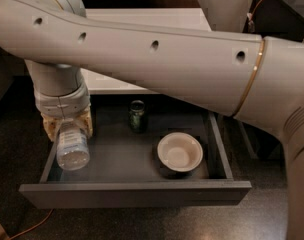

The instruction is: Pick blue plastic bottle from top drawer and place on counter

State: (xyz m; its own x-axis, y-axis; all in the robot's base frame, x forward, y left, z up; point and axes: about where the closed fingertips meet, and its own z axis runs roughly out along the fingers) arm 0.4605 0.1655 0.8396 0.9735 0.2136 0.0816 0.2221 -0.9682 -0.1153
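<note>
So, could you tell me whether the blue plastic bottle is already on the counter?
No, the gripper holds the blue plastic bottle over the left end of the open top drawer, not on the counter.

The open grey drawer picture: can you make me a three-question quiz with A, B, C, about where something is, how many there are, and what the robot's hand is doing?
1. Where in the wide grey open drawer is the round white bowl?
A) left end
B) right part
C) back left corner

2. How many small dark green cans stand in the drawer?
A) one
B) two
C) three

3. What is the robot's hand, over the drawer's left end, doing?
A) hanging empty
B) gripping the clear bluish plastic bottle
C) pressing on the bowl

Answers:
1 B, the bowl sits to the right of the can.
2 A, only one can shows, near the back.
3 B, the hand's fingers are closed round the bottle.
</note>
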